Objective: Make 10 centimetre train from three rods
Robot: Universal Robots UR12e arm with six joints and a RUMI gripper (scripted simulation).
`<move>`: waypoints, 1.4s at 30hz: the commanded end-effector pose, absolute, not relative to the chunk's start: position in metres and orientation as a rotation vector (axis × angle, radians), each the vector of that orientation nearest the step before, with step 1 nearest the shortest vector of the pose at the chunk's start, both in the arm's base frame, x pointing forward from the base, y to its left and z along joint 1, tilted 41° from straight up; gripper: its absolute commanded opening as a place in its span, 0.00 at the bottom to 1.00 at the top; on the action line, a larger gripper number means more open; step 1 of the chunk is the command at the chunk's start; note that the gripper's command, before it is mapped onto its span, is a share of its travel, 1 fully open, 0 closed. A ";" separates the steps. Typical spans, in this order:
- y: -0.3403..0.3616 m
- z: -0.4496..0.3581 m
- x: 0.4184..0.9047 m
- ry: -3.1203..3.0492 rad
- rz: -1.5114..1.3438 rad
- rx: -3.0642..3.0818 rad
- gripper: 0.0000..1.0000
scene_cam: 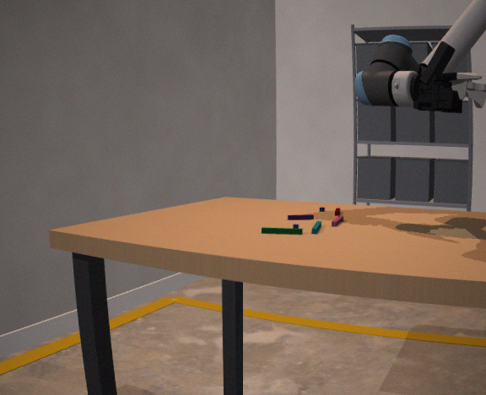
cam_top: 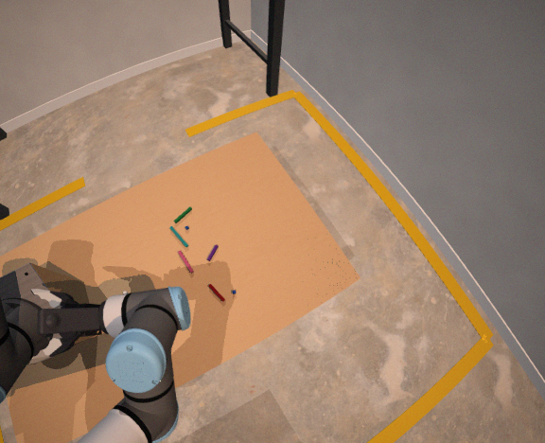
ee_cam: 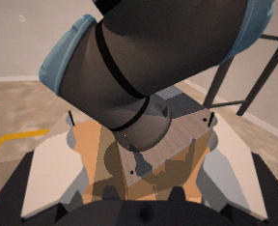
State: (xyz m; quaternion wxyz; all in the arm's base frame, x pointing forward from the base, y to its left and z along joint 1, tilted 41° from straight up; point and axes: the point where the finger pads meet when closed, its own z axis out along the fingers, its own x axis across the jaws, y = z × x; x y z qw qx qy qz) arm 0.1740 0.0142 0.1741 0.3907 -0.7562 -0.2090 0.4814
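Several rods lie flat and apart on the wooden table. A green rod (cam_top: 183, 215) (scene_cam: 281, 230) is farthest from me, with a turquoise rod (cam_top: 179, 236) (scene_cam: 316, 227) and a small blue rod (cam_top: 186, 227) (scene_cam: 295, 226) beside it. A pink rod (cam_top: 184, 261) (scene_cam: 337, 220) and a purple rod (cam_top: 212, 252) (scene_cam: 300, 216) lie in the middle. A red rod (cam_top: 216, 292) (scene_cam: 337, 211) and a second blue rod (cam_top: 234, 291) (scene_cam: 321, 208) lie nearest me. No rods touch end to end. My gripper (cam_top: 42, 323) (scene_cam: 483, 84) (ee_cam: 141, 112) is open and empty, high above the table near my base, far from the rods.
The wrist view is filled by my own arm link (ee_cam: 148, 63) and the base plate (ee_cam: 167, 145); no rods show there. A grey shelf unit (scene_cam: 411, 127) stands behind the table. Yellow tape (cam_top: 387, 200) marks the floor around the table.
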 end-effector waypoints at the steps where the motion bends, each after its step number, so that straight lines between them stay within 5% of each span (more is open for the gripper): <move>1: -0.006 0.126 0.186 -0.660 1.199 -2.008 1.00; 42: -0.117 -0.052 0.345 -1.505 1.083 -2.409 1.00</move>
